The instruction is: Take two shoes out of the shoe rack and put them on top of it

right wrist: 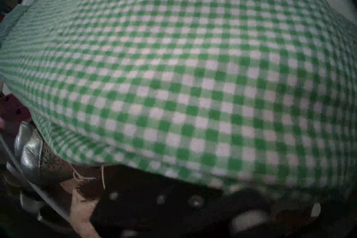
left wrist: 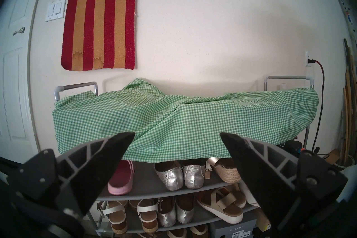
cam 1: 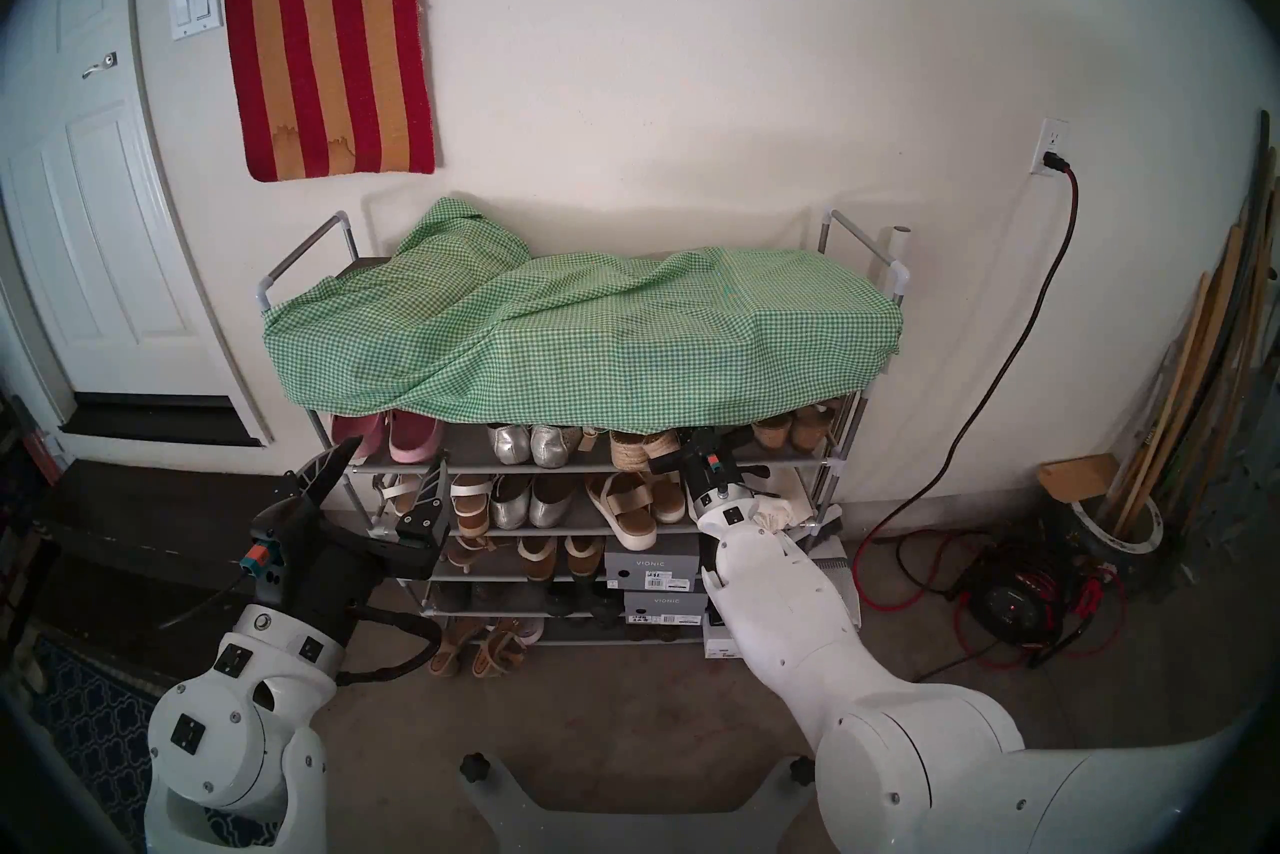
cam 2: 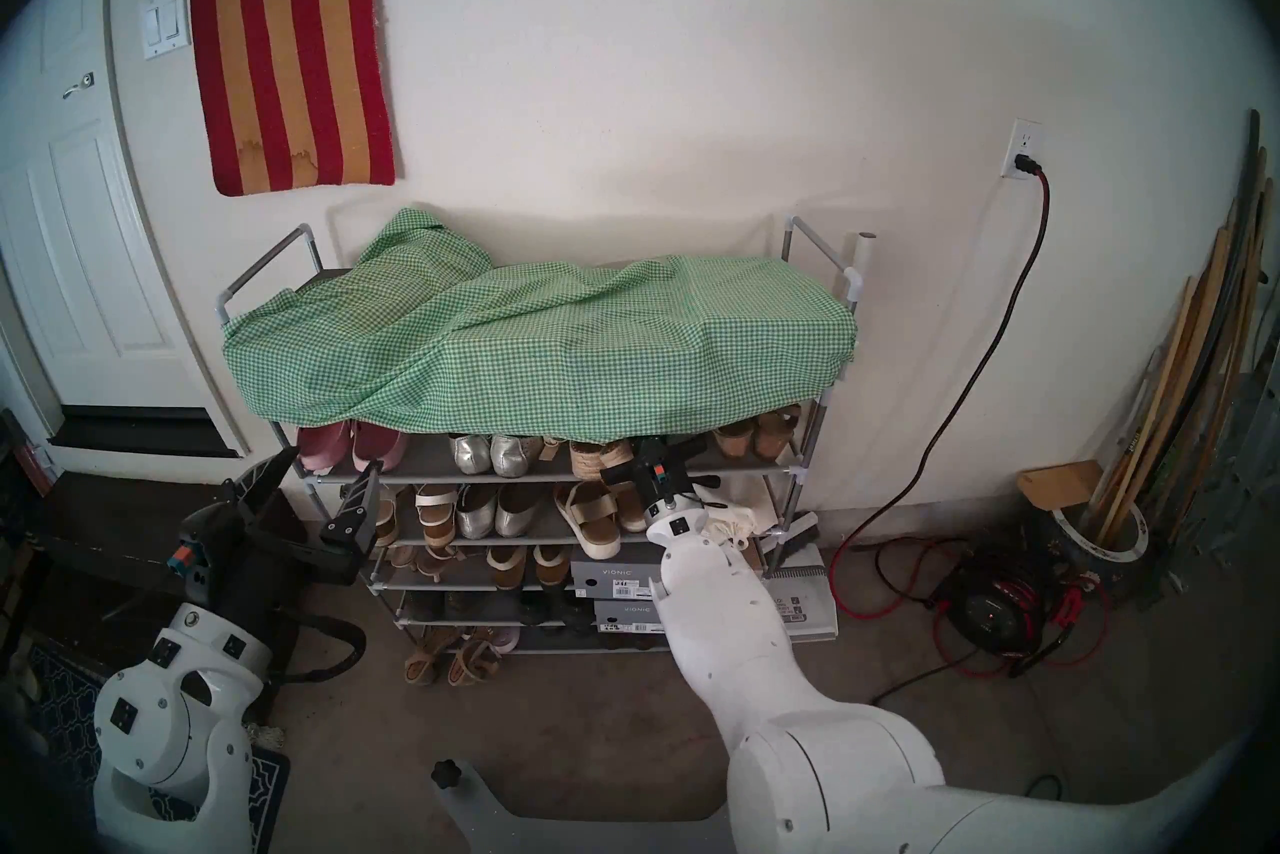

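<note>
The shoe rack (cam 1: 305, 258) stands against the wall, and a green checked cloth (cam 1: 589, 326) is draped over its top. The two shoes (cam 1: 641, 450), with woven jute soles, sit on the uppermost visible shelf, right of centre, half under the cloth's hem. The left wrist view shows one jute sole and its pale strap (left wrist: 228, 172). My right gripper (cam 1: 692, 440) reaches in just right of them; its fingers are hidden under the cloth, and the right wrist view is mostly cloth (right wrist: 173, 77). My left gripper (cam 1: 398, 457) hangs open and empty before the rack's left end.
Pink clogs (cam 1: 409, 440), silver flats (cam 1: 533, 444) and cork wedges (cam 1: 789, 433) share that shelf. White-soled sandals (cam 1: 627, 506) and grey shoe boxes (cam 1: 651, 565) fill lower shelves. A red cord and reel (cam 1: 1011, 610) lie right; a door (cam 1: 90, 208) is at the left.
</note>
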### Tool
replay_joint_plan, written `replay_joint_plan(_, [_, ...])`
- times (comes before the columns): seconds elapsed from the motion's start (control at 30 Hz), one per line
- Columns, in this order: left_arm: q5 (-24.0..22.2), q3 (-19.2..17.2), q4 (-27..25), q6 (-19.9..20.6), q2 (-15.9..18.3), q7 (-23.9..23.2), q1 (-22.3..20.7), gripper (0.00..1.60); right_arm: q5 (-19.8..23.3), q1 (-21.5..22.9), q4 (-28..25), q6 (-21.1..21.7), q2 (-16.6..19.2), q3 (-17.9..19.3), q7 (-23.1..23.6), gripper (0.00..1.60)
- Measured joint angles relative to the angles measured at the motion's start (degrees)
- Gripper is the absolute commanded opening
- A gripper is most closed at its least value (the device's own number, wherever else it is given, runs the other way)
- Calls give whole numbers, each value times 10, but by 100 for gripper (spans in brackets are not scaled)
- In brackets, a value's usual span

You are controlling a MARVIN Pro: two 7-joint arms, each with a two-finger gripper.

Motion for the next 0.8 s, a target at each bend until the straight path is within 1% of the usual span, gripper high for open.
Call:
replay_joint_plan(0.1, [0, 0, 0, 0, 0, 0, 0, 160, -3, -20, -26, -5, 2, -1, 6, 0])
replay_joint_plan(0.4, [0, 0, 0, 0, 0, 0, 0, 160, -9, -59, -93, -20, 8, -2, 19, 0])
replay_joint_plan(0.8, [0, 0, 0, 0, 0, -1, 0, 160, -11, -95, -166, -35, 9, -3, 33, 0])
